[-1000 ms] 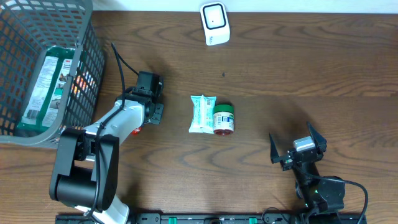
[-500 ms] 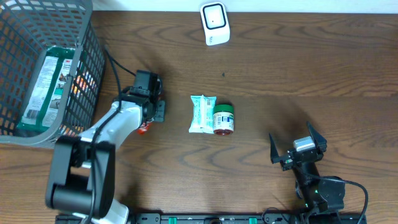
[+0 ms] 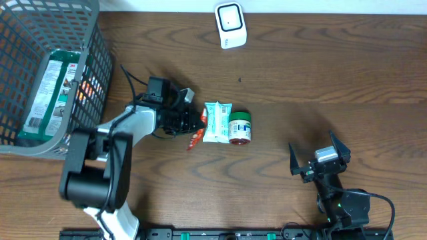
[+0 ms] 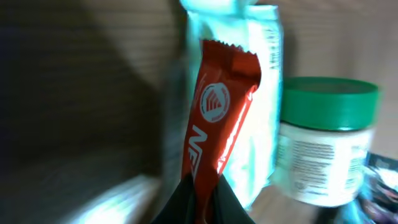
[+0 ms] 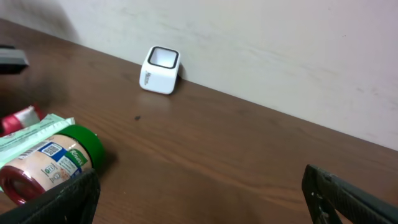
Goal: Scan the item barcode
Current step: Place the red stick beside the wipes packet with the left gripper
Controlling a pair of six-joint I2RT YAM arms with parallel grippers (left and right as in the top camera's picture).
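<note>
We see a red snack bar (image 3: 194, 139) just left of centre in the overhead view. The left gripper (image 3: 192, 125) pinches it near its middle, its fingers pressed together on the wrapper. In the left wrist view the bar (image 4: 217, 124) rises from the dark fingertips (image 4: 208, 202) at the bottom edge, leaning a little to the right, with its crimped top end free. That view is blurred: we make out white lettering and a round logo, but no barcode.

Just right of the bar a mint-green packet (image 3: 217, 122) lies on the wooden table (image 3: 320, 73). A small jar with a green lid (image 3: 239, 128) lies on its side touching the packet's right edge. We cannot tell whether the bar touches the packet.

A white scanner (image 3: 230, 25) stands at the top edge, centre, well apart from the bar, with open tabletop between them. A grey mesh basket (image 3: 100, 73) fills the upper left corner and holds a green-and-white box (image 3: 50, 93).

The left arm rises from the lower left of the frame and bends right, so its wrist points toward the centre. The right gripper (image 3: 317, 159) sits at the lower right with its fingers spread wide and nothing between them. It is well apart from the jar, and the wide stretch of table in the upper right is free.
</note>
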